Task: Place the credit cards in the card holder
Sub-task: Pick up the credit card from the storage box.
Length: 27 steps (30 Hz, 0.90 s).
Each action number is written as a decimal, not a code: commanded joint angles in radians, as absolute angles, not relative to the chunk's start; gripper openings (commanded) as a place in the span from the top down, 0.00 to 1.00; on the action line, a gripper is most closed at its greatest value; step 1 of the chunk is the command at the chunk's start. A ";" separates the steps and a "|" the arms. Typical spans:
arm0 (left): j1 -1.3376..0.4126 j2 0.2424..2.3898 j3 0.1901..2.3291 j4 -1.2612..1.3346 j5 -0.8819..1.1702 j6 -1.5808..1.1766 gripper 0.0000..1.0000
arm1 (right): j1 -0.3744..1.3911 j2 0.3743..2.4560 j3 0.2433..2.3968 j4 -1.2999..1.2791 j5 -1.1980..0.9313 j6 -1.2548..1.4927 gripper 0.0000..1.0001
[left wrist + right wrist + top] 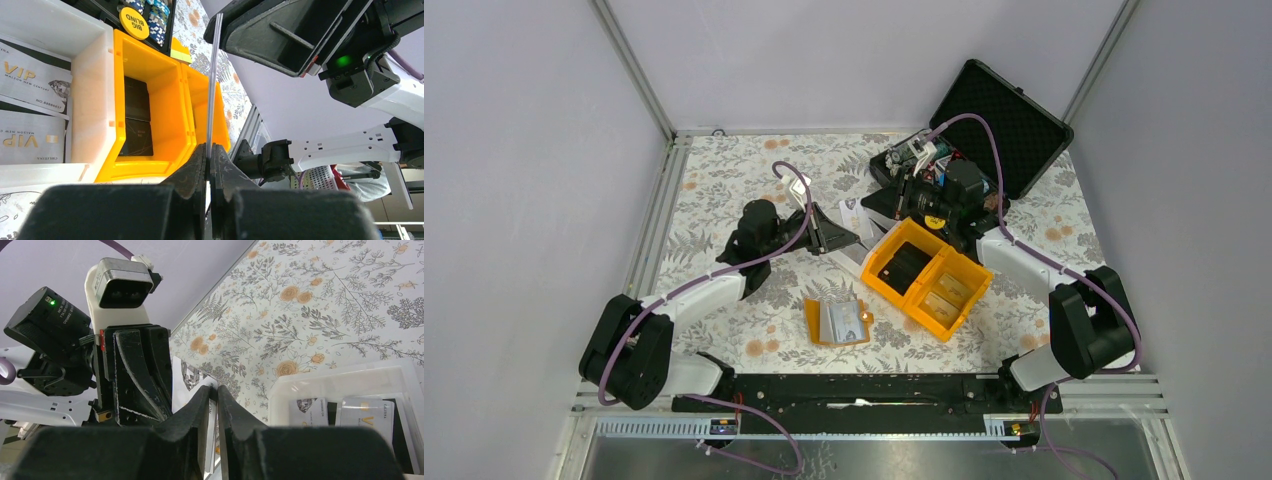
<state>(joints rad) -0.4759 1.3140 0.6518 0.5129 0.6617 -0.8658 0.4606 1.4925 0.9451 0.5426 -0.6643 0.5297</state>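
A credit card [212,90] is held on edge above the middle of the bench [744,180]. It is clamped at its lower end by the fingers of the left gripper [210,147], which are pressed tight on it. Its upper end is seen in the narrow gap of the right gripper [214,389]. These fingers are almost together, and whether they press the card cannot be told.

The card holder [837,322] is laid open near the middle of the near edge. More credit cards [30,80] marked VIP are kept in a white tray [90,75], set just beside an orange bin [175,110]. Flat black items [136,120] are held in one compartment of the bin, and pale pieces too small to tell in the other. Poker chips [155,15] are stored in the open black case [1014,130] at the far right corner.
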 commanded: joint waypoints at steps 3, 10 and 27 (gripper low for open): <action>-0.473 1.322 0.669 0.609 0.691 -0.898 1.00 | 0.469 1.473 0.962 0.573 -0.692 0.512 0.75; -0.474 1.318 0.669 0.589 0.694 -0.897 1.00 | 0.469 1.466 0.962 0.570 -0.669 0.506 0.64; -0.476 1.305 0.660 0.554 0.686 -0.886 1.00 | 0.469 1.439 0.958 0.561 -0.637 0.495 0.55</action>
